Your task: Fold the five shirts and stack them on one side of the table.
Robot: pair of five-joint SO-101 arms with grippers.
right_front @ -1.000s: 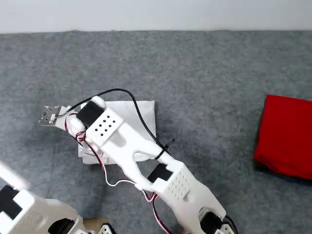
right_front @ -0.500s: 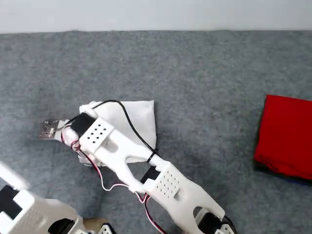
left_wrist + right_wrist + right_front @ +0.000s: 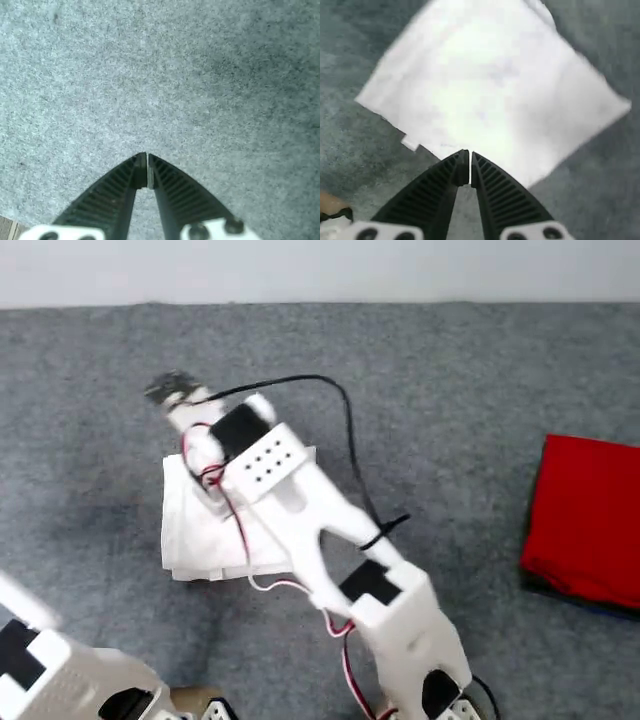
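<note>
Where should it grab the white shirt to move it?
Probably the right edge of the shirt, near its front corner, in the high view, coming low from the table beside it: it lies flat in folded layers, so pinching there catches them all.

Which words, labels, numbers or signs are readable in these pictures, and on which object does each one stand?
None can be read.
The white shirt and the red shirt show plain cloth, and the grey table cover is unmarked.
The small board at the right arm's tip is too small to read.
</note>
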